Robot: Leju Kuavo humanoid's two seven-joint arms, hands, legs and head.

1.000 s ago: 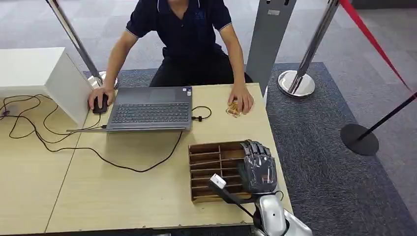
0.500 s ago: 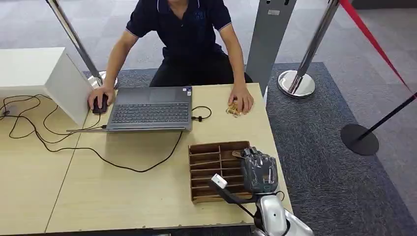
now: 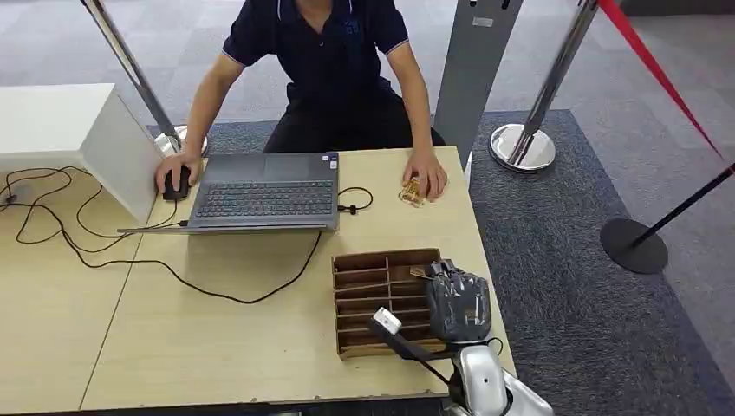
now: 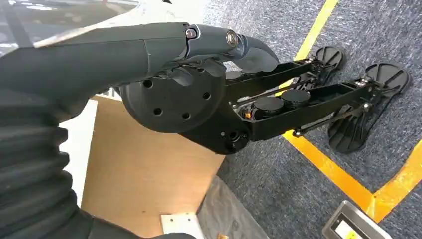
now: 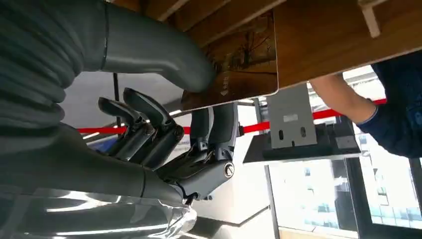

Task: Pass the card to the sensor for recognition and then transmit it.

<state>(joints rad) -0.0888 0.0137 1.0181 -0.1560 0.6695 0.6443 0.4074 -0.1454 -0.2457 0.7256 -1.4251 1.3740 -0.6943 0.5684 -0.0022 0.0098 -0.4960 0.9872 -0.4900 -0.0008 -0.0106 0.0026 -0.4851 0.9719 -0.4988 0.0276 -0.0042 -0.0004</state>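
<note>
Lighting I see: even, bright, soft shadows overhead; backlit window glare in right wrist view; near hand blurred.

No legible text anywhere; card (image 5: 234, 59) print & laptop (image 3: 264, 191) stickers too blurred.

Head view high, looks down on table (image 3: 217, 347); right wrist view close, shares card rack (image 3: 381, 299).

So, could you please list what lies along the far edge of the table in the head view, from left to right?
White box → black computer mouse under a person's hand → grey open laptop → small golden object under the person's other hand.
</note>
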